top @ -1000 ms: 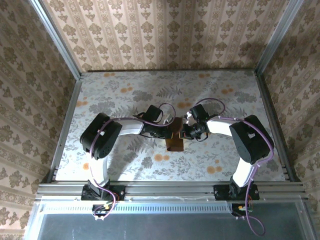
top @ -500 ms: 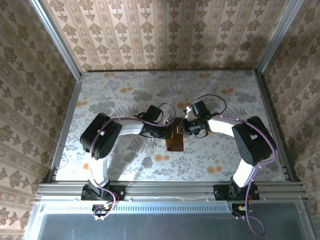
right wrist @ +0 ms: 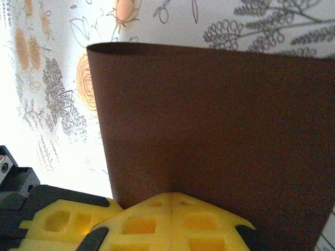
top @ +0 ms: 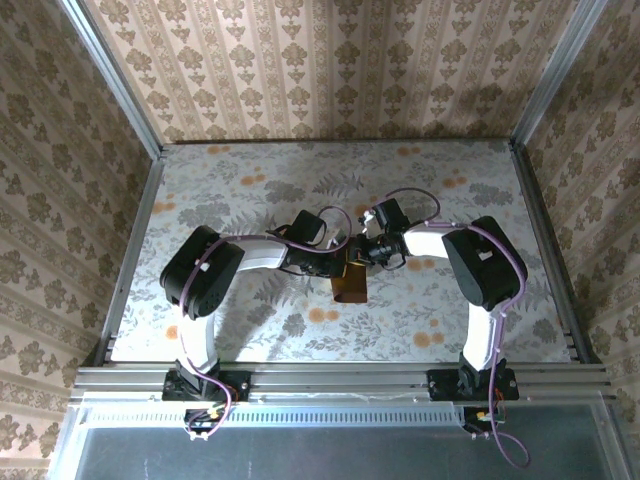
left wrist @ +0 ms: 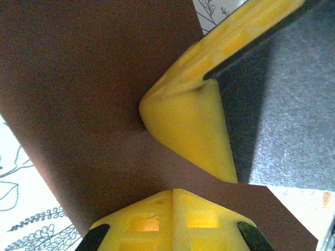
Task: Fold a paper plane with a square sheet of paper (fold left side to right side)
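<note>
Pressing the soft bend flat looks like the step in hand: the square sheet of paper lies mid-desk, seemingly doubled over, with the left pincer and right pincer both closed tight, tips against it. One tip should pin the layers while the other slides slowly along the fold, so the crease runs straight.

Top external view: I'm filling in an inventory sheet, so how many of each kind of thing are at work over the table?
Thin dark reddish-brown matte paper sheet: 1
Yellow-fingered end effectors, the left end effector and the right end effector: 2
Total: 3
</note>
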Motion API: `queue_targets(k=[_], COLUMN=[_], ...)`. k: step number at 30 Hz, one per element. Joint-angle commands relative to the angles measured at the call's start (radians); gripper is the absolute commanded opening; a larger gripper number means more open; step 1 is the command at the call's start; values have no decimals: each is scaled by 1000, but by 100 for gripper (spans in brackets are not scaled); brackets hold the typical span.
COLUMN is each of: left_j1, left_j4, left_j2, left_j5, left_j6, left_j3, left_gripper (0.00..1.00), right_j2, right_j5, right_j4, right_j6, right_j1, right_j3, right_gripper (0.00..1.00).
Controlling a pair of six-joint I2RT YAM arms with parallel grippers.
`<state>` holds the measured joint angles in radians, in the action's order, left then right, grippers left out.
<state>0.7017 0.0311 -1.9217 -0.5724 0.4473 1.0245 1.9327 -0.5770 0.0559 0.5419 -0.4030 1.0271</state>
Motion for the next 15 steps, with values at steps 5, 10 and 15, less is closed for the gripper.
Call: queue_targets(k=[5,10,15], left_j1=[13,14,19], left_j4=[115,140,160], left_j2=[12,47,82], left_j5=[-2,-13,-36], left_j6=[-25,-24,-23], left_j3=[-54,-93,-132], left_gripper=[1,1,1], right_j2=[57,78,88], right_j5=[139,190,206], right_j4=[187,221,231], right_j6=[-55,-61,-65], right_j1=[1,6,12], right_j3=[7,-2,-4], right_gripper=[0,0,0])
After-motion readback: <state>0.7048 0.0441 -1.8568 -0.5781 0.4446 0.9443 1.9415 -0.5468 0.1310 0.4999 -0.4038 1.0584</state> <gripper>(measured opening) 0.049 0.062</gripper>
